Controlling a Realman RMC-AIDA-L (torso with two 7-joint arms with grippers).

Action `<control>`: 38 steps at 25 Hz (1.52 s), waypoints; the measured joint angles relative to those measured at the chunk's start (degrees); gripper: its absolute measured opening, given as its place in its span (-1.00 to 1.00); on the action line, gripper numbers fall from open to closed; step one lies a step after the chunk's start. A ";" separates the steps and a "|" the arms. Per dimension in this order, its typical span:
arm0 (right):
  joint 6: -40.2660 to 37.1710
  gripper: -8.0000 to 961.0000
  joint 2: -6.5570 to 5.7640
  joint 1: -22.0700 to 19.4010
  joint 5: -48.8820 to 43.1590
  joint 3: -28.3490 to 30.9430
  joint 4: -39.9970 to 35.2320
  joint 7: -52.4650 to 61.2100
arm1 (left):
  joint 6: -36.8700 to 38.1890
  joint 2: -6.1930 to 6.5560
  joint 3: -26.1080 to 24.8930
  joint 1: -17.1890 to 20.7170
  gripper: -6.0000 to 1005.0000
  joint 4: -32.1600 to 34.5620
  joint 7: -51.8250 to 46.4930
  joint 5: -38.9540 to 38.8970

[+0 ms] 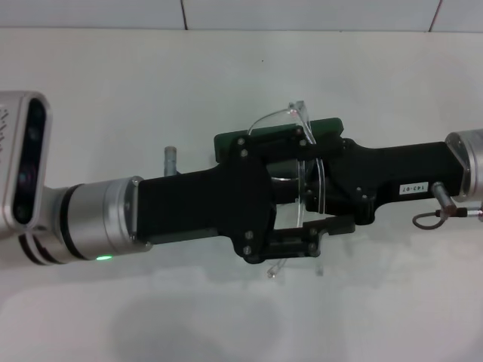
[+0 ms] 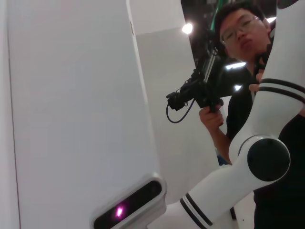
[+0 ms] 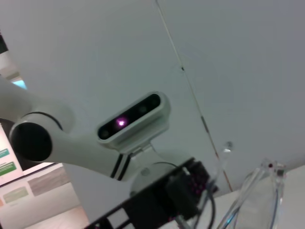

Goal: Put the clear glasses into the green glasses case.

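The clear glasses [image 1: 299, 111] are held in the air at the centre of the head view, lens toward the right arm and thin arms curving back toward the left arm. Their lens also shows close up in the right wrist view [image 3: 259, 195]. My right gripper [image 1: 315, 188] comes in from the right, its fingers closed on the lens. My left gripper [image 1: 309, 192] comes in from the left, open wide, with one finger [image 1: 283, 139] above the glasses and the other below. The green glasses case [image 1: 226, 142] lies on the table under both grippers, mostly hidden.
The white table [image 1: 151, 68] runs back to a tiled wall. A short grey post [image 1: 170, 160] sticks out of the left gripper. A person [image 2: 238, 38] holding a black hand-held device stands behind the right arm's white link [image 2: 259, 157].
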 joint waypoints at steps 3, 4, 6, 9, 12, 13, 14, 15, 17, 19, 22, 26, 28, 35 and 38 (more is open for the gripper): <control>1.32 -0.75 -0.01 0.03 0.00 0.01 0.00 0.15 | 0.22 0.01 0.00 1.66 0.39 1.91 -0.20 -0.44; 1.72 -0.75 -0.04 0.03 0.01 0.04 0.00 0.15 | 0.24 0.01 0.00 2.39 0.39 2.63 -0.25 -0.71; 2.61 -0.75 -0.13 -0.02 0.07 0.08 -0.04 0.17 | 0.26 0.01 0.05 3.25 0.39 3.45 -0.30 -1.17; 3.54 -0.75 -0.23 -0.08 0.23 0.16 -0.05 0.21 | 0.28 0.01 0.14 3.97 0.39 4.03 -0.37 -1.44; 3.84 -0.75 -0.28 -0.05 0.20 0.18 -0.08 0.25 | 0.11 0.00 0.24 3.92 0.39 3.76 -0.38 -1.44; 3.75 -0.75 -0.31 0.00 0.13 0.18 -0.09 0.26 | -0.01 0.01 0.28 3.87 0.39 3.71 -0.39 -1.44; 3.59 -0.75 -0.38 0.06 0.12 0.17 -0.09 0.26 | -0.08 0.00 0.31 3.86 0.39 3.70 -0.39 -1.44; 3.37 -0.74 -0.47 0.09 0.12 0.12 -0.09 0.27 | -0.19 0.00 0.34 3.86 0.39 3.66 -0.40 -1.44; 2.89 -0.74 -0.68 0.14 0.10 0.06 -0.10 0.28 | -0.37 0.00 0.29 3.87 0.39 3.48 -0.41 -1.45; 2.00 -0.74 -0.91 0.13 0.09 0.04 -0.32 0.28 | -0.73 0.00 0.26 3.80 0.39 3.27 -0.41 -1.45; 0.09 -0.74 -1.06 -0.11 0.08 -0.12 -1.11 0.19 | -1.39 0.00 0.38 3.63 0.39 3.22 -0.42 -1.46; -0.94 -0.73 -1.07 -0.18 -0.53 -0.14 -1.76 0.00 | -2.15 0.00 0.41 3.56 0.38 3.20 -0.43 -1.47; -0.96 -0.73 -1.07 -0.20 -0.63 -0.10 -1.80 -0.01 | -2.42 -0.02 0.40 3.55 0.38 3.20 -0.52 -1.47; 0.49 -0.72 -1.65 -1.69 -0.65 0.46 -2.99 -0.03 | -1.90 -0.06 0.05 3.82 0.38 3.62 -0.42 -1.78; 2.00 -0.72 -1.73 -2.16 -0.70 2.24 -3.19 -0.10 | -0.42 -0.03 0.02 4.41 0.38 3.77 -0.03 -2.65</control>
